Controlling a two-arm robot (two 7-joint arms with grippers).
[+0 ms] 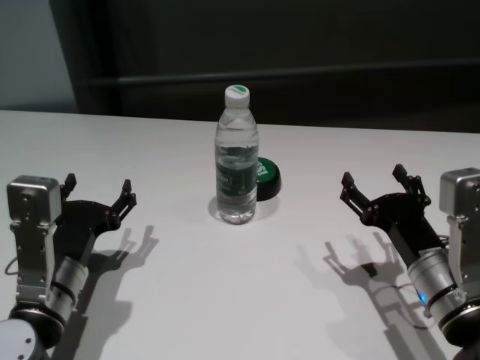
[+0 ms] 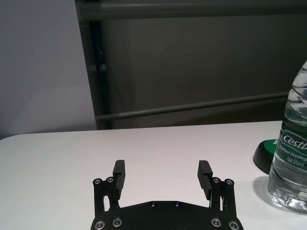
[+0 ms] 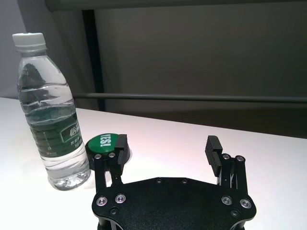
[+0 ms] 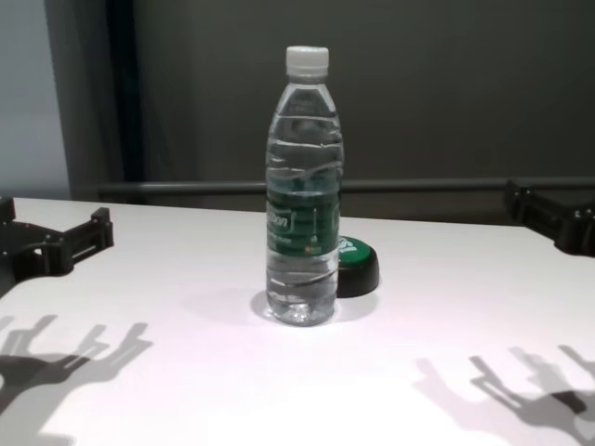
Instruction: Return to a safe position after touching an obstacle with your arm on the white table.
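Grippers sit nearest, low at each side of the white table [image 1: 187, 300]: left gripper [image 1: 99, 190] and right gripper [image 1: 377, 186], both spread wide, holding nothing. Farther back, the bottle [image 1: 237, 157] stands upright at centre, well apart from both, just in front of a black puck [image 1: 266, 178]. Both arms look parked clear already; little seems left beyond holding off.

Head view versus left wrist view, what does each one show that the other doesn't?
Only the head view shows the right gripper, open above the white table, and the water bottle whole, white cap included. Only the left wrist view shows the label's print up close. Both show the left gripper, open and clear of the upright bottle, and the black puck with green top behind it.
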